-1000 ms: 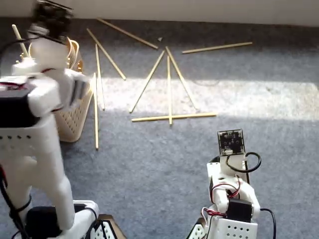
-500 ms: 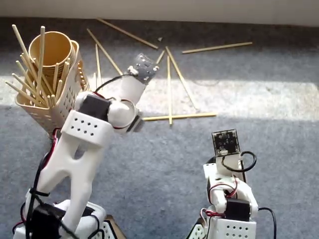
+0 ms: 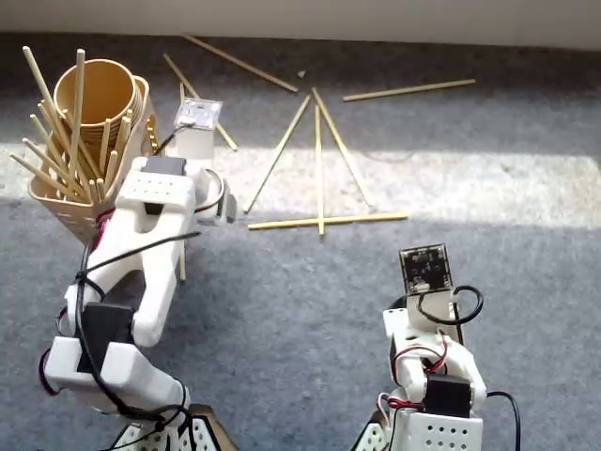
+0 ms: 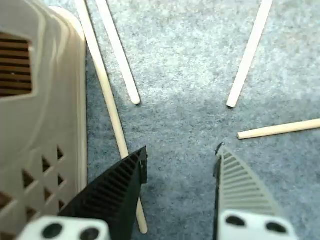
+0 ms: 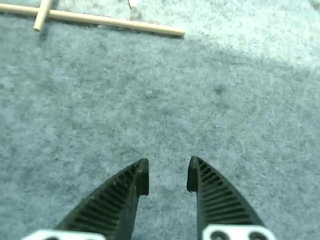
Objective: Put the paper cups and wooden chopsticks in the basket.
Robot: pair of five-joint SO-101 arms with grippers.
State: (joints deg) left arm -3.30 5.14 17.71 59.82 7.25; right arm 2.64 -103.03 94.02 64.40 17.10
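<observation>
Basket (image 3: pixel 70 211) is sitting upper left of the high view, w/ paper cups (image 3: pixel 94 89) nested inside & stowed chopsticks (image 3: pixel 56 141) poking up around them. Left arm (image 3: pixel 155 207) was swinging out toward frame centre half a sec ago. It's now coming back in, wrist hanging just beside the basket's right wall. My read: it's lining up on the sticks nearest the basket, not the centre bunch. Task is looking part done, w/ plenty of sticks still lying out.

In the left wrist view, the left claw (image 4: pixel 180 150) is sitting part open, gripping nothing & pointing down at the tabletop (image 3: pixel 310 310). Its dark finger is hanging over a long chopstick (image 4: pixel 107 100) running alongside the basket wall (image 4: pixel 40 125).

Loose chopsticks (image 3: pixel 319 169) are fanning across upper centre.

Right arm (image 3: pixel 432 348) is sitting folded low at lower right. Right claw (image 5: pixel 167 172) is showing only a narrow gap, gripping nothing & aiming at bare tabletop.
</observation>
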